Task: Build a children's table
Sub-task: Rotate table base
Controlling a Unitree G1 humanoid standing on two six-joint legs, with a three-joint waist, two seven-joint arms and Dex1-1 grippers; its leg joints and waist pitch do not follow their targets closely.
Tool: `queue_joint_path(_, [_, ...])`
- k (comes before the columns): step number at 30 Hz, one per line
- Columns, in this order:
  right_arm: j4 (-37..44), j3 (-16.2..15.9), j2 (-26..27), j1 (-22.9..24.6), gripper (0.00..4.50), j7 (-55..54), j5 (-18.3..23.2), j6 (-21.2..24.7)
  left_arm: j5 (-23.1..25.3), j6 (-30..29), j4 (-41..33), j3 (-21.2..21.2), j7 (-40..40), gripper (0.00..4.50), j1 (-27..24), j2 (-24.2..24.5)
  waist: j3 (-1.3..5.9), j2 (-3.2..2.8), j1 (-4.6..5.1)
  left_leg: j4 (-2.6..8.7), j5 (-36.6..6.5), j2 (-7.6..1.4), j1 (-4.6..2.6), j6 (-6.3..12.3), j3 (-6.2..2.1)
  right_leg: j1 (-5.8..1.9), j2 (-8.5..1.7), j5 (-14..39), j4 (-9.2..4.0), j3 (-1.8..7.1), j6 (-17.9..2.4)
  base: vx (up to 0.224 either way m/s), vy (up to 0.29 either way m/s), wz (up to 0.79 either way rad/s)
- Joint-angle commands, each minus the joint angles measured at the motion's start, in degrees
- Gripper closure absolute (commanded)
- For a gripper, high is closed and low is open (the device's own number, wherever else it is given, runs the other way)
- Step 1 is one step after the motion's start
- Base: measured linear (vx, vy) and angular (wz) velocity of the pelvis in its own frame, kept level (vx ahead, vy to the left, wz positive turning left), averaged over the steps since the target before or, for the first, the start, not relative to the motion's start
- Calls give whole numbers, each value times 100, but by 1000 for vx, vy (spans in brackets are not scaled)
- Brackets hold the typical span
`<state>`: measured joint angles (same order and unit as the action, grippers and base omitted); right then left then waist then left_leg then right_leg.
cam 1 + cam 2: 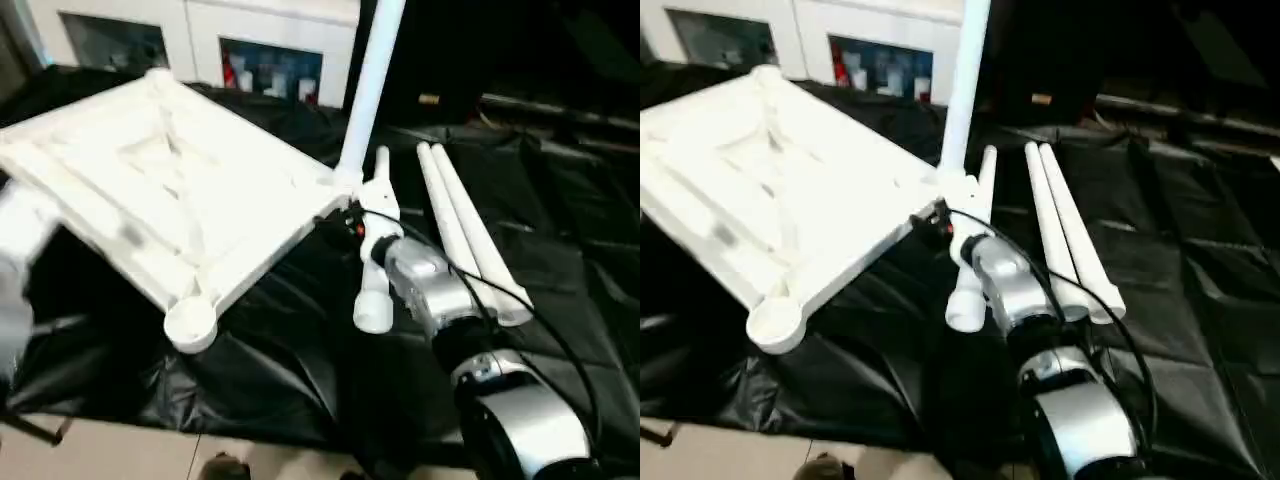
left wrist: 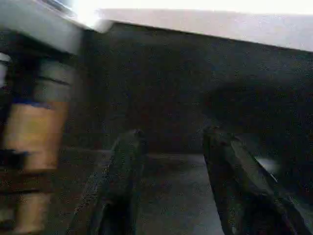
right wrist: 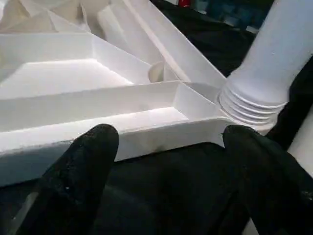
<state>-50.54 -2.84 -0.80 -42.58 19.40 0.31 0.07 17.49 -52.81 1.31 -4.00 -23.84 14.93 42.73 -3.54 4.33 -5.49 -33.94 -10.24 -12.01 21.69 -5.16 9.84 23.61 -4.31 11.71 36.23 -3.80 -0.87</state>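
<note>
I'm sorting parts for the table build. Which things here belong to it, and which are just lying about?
Belongs to the job:
- tabletop, ribbed underside up
- upright leg in its corner socket
- three loose legs lying on the black sheet

Just lying about:
- white cabinets behind

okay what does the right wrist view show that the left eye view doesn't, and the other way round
Right wrist view alone: the right gripper's two black fingers spread wide just short of the tabletop's edge, and the threaded end of the upright leg at its corner socket.
Left eye view alone: three loose legs lying on the black sheet, and an empty corner socket.
Both: the ribbed underside and the upright leg.
</note>
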Motion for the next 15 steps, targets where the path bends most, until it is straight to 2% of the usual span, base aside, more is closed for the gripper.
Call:
queue_joint_path(1, [145,99,-208,-109,65,-330,-76,572,-574,-442,-913,351,-775,236,-148,-123,374,-214,26,447,-976,-133,-183,-326,4,-263,-318,164,-304,274,-1224,0,0,0])
queue_joint_path(2, [180,93,-231,-120,65,-397,-108,687,-636,-455,-985,375,-835,236,-160,-138,360,-205,29,449,-999,-119,-178,-336,14,-251,-295,180,-317,273,-1205,0,0,0])
queue_joint_path(3, [420,73,-364,-156,65,-400,-147,1228,-852,-491,-1260,517,-1084,236,-242,-93,345,-189,39,452,-1101,-92,-172,-335,20,-254,-272,284,-334,278,-1151,0,0,0])
queue_joint_path(4, [576,147,-406,-155,65,-265,-11,1469,-945,-521,-1382,581,-1189,236,-285,-60,351,-170,70,455,-1178,-83,-133,-333,6,-293,-280,423,-347,281,-1027,0,0,0])
queue_joint_path(6, [704,231,-425,-145,65,-165,124,1624,-996,-480,-1465,625,-1265,236,-323,-31,359,-158,80,450,-1180,-77,-129,-297,0,-309,-295,518,-364,289,-960,0,0,0])
queue_joint_path(8, [948,444,-481,-143,65,-261,288,2036,-1118,-453,-1626,662,-1447,236,-351,-42,359,-152,89,443,-1089,-79,-125,-275,4,-300,-295,537,-371,294,-932,0,0,0])
queue_joint_path(10, [1059,622,-539,-174,48,-399,387,2357,-1203,-453,-1716,701,-1573,235,-331,-75,372,-152,90,435,-894,-82,-137,-282,7,-301,-273,341,-343,291,-954,0,0,0])
queue_joint_path(11, [1258,720,-605,-175,38,-477,487,2807,-1303,-489,-1828,733,-1675,235,-331,-112,378,-155,92,430,-819,-82,-143,-295,12,-300,-261,232,-328,285,-970,0,0,0])
queue_joint_path(12, [1278,726,-610,-174,28,-483,493,2853,-1307,-458,-1837,741,-1684,235,-338,-112,381,-155,89,425,-780,-76,-145,-297,10,-306,-255,178,-321,283,-973,0,0,0])
queue_joint_path(13, [1490,820,-663,-179,12,-586,564,3399,-1353,-231,-1928,845,-1736,235,-387,-96,379,-161,89,421,-747,-68,-150,-305,20,-302,-237,110,-324,284,-971,0,0,0])
queue_joint_path(15, [1697,929,-698,-184,4,-600,674,3937,-1424,-148,-1958,932,-1751,235,-399,-102,377,-172,81,425,-758,-67,-151,-325,18,-302,-238,146,-326,282,-941,0,0,0])
